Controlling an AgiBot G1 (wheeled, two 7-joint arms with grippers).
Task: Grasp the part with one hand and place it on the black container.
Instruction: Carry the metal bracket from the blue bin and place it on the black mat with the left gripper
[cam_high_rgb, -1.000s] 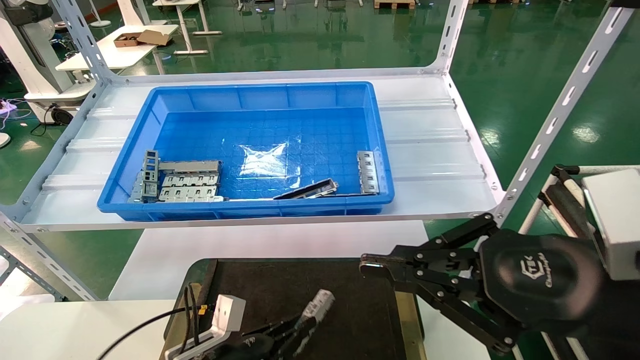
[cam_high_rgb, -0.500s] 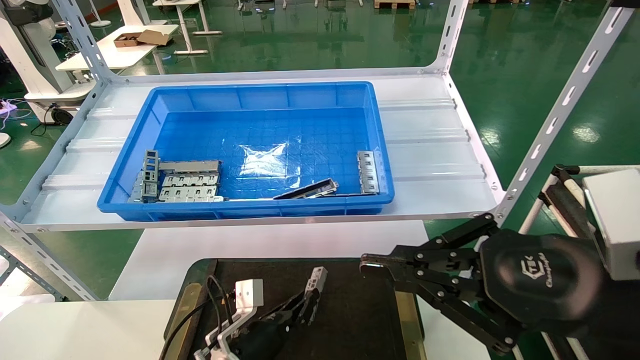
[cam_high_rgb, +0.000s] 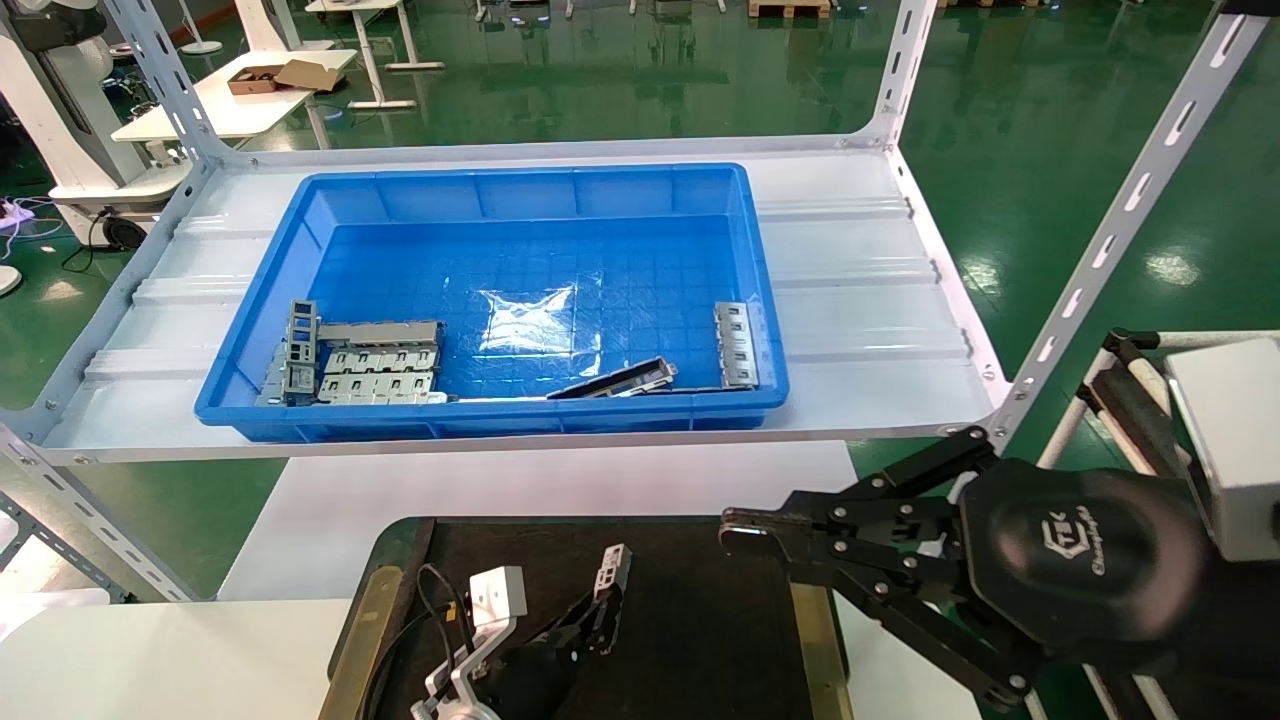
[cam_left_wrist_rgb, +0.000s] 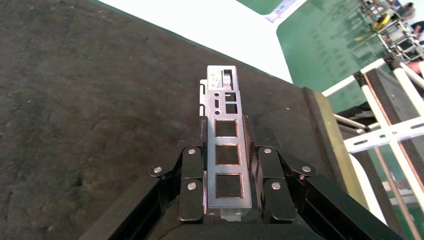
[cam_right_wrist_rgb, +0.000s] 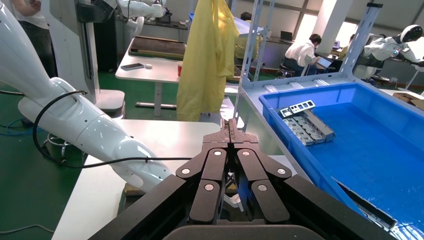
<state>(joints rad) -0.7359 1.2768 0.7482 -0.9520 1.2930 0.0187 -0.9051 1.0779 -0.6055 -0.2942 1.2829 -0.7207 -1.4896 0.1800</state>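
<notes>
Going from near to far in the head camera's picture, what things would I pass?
Left tool holding the part over the black container → blue bin on the white shelf → green floor.

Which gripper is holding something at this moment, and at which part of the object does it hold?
The left gripper holds the part by the long side edges of its lower end, over the black container. The right gripper is shut on nothing.
</notes>
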